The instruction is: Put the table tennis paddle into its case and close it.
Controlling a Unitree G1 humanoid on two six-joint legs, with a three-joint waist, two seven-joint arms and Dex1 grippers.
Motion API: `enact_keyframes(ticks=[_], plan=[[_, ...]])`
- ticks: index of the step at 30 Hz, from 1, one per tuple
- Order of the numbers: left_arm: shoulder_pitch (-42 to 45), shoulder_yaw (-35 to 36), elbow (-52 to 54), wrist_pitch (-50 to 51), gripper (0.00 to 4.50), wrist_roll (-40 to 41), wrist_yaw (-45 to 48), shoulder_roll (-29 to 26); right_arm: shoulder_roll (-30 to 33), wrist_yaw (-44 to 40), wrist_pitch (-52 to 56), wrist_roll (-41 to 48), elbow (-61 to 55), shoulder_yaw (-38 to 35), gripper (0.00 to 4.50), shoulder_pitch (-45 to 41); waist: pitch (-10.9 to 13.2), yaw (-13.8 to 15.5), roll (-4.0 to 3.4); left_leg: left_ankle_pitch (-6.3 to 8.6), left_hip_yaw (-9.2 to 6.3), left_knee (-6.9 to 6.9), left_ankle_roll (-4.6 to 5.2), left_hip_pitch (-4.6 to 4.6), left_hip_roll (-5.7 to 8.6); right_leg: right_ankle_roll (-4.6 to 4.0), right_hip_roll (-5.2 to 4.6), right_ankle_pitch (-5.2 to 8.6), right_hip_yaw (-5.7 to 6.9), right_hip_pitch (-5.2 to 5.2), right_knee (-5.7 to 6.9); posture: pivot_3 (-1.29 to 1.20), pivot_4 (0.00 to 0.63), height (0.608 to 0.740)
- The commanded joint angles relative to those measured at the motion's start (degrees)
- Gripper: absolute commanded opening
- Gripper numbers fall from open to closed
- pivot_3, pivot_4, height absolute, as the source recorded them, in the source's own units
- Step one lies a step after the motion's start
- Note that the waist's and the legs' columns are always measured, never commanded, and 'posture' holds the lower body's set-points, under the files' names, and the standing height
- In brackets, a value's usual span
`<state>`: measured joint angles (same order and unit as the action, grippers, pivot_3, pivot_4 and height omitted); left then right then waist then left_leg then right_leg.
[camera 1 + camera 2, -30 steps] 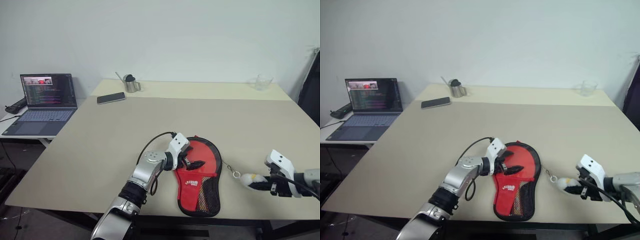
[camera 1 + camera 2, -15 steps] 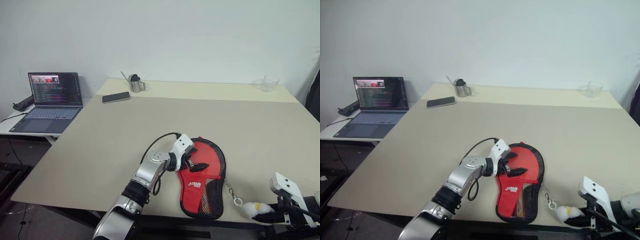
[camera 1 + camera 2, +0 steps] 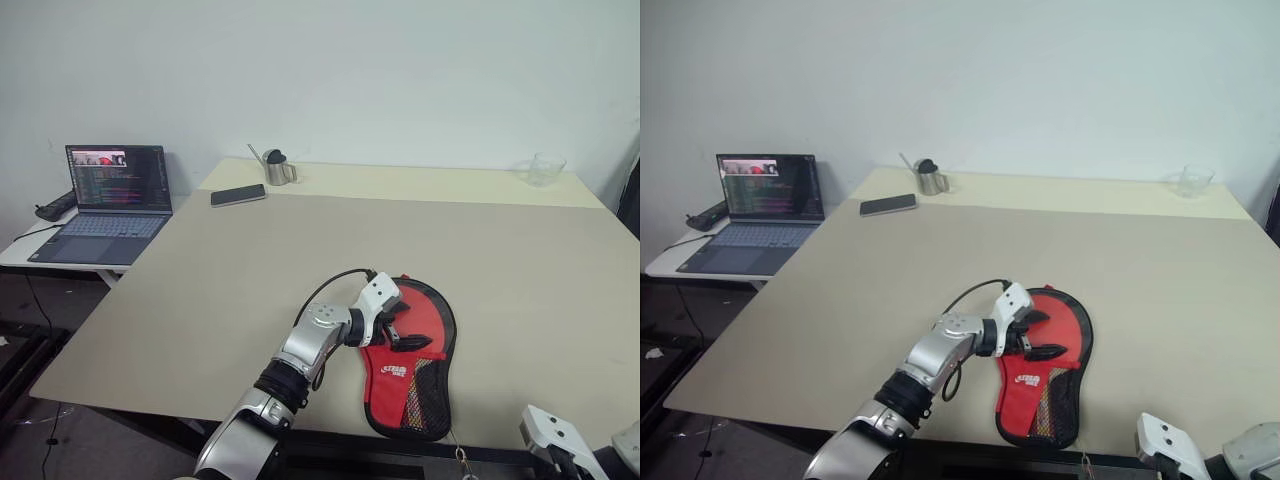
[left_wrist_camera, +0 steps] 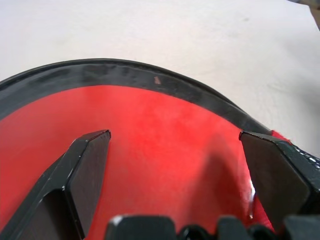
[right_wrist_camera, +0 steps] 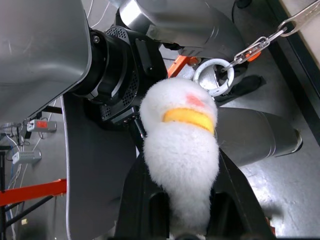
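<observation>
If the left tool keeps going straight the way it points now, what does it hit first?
Probably the red face of the case: the left tool is open and aimed down at it from close range, though depth is hard to judge.

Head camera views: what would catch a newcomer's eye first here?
The red case lying at the table's near edge stands out, with the left gripper spread open over its round part. In the right wrist view, the right gripper is shut on the case's white pom-pom pull, its ring and chain leading away. At the far left, an open laptop glows on a side table.
</observation>
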<state>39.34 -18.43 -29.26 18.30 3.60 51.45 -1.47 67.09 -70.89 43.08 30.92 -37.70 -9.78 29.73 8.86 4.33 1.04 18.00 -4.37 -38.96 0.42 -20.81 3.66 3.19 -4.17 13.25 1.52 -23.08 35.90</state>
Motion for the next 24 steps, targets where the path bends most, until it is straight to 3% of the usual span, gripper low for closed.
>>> enact_keyframes(ticks=[1, 7, 19, 24], plan=[[-2.1, -3.0, -3.3, 1.8, 4.50, -1.6, 1.2, 0.2, 0.3, 0.9, -0.3, -0.7, -2.2, 1.4, 0.34, 0.5, 0.0, 0.0, 0.00, 0.00, 0.01, 0.00, 0.00, 0.00, 0.00, 0.00, 0.00, 0.00, -0.01, 0.00, 0.00, 0.00, 0.150, 0.740], [-1.6, -2.6, -3.9, 1.6, 4.50, -1.7, 1.1, 0.2, 0.1, 3.2, -2.0, -3.2, -0.2, 1.6, 0.34, -2.0, 0.0, 0.0, 0.00, 0.00, 0.01, 0.00, 0.00, 0.00, 0.00, 0.00, 0.00, 0.00, -0.01, 0.00, 0.00, 0.00, 0.150, 0.740], [0.2, -1.5, -6.8, 0.0, 4.50, -1.7, 0.6, 0.7, 0.7, 3.0, -0.7, -2.0, 4.3, 0.0, 4.44, -9.5, 0.0, 0.0, 0.00, 0.00, 0.01, -0.07, 0.01, 0.03, 0.01, -0.10, 0.00, -0.07, -0.01, 0.05, 0.02, 0.00, 0.150, 0.740], [0.8, -1.2, -7.5, -0.8, 4.50, -1.8, 0.5, 0.6, 0.5, 2.9, -2.5, -2.5, 9.1, -2.9, 4.48, -14.1, 0.0, 0.0, 0.00, 0.07, 0.02, -0.09, 0.15, 0.06, 0.01, -0.11, 0.00, -0.08, -0.02, 0.08, 0.04, 0.00, 0.150, 0.740]])
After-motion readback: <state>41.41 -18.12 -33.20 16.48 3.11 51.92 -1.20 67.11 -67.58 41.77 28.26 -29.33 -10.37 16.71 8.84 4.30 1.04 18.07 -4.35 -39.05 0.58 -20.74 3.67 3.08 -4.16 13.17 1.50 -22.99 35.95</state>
